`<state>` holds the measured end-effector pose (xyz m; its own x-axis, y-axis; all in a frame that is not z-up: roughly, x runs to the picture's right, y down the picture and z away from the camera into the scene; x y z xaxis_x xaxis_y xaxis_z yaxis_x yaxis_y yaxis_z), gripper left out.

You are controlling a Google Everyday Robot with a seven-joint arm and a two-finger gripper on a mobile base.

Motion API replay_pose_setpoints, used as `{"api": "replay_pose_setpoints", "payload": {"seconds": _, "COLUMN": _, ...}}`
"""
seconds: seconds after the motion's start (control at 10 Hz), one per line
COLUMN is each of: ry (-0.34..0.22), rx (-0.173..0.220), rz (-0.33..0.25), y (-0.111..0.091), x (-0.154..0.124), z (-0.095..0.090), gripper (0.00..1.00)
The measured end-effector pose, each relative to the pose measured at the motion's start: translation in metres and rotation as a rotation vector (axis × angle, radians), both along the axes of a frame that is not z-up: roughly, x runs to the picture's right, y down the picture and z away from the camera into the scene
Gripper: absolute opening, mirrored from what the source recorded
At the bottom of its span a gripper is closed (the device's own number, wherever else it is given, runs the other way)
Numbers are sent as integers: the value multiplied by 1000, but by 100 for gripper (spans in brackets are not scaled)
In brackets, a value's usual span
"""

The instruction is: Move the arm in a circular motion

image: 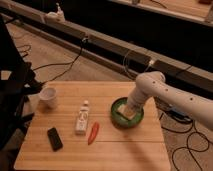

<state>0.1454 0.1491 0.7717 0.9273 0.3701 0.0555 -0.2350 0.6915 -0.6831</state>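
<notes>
White and glossy, the arm (pixel 167 94) reaches in from the right side, bends at its round joint above the right edge of the worktop (pixel 125 152), and goes down toward the green bowl (pixel 116 116). The hand (pixel 132 106) is low over the right half of this bowl, with the fingers closed together; I see nothing held in it. A pale block (pixel 125 116) lies inside the bowl just under the hand, and I cannot tell whether they touch.

About the progress: a circle leaves no mark on the scene, so one moment does not say how much of the loop is made. I judge only that the arm stands at a low point of its path, near the bowl.

Other things lie to the left on the wooden worktop: a white cup (pixel 48 96), a white bottle (pixel 82 120) lying flat, a red pepper (pixel 93 133) just beside it, and a black flat device (pixel 54 139). All are well apart from the hand. For a low sweep the bowl rim seems the nearest obstacle. The cables (pixel 60 62) on the floor are far from it.
</notes>
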Motion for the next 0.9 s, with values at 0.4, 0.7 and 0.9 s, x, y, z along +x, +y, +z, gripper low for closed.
{"api": "replay_pose_setpoints", "payload": {"seconds": 0.4, "ry": 272, "rx": 41, "rz": 63, "y": -6, "x": 131, "z": -10, "gripper": 0}}
{"api": "replay_pose_setpoints", "payload": {"seconds": 0.7, "ry": 409, "rx": 125, "rz": 65, "y": -66, "x": 168, "z": 4, "gripper": 0}}
{"api": "replay_pose_setpoints", "payload": {"seconds": 0.9, "ry": 404, "rx": 156, "rz": 15, "y": -97, "x": 138, "z": 23, "gripper": 0}}
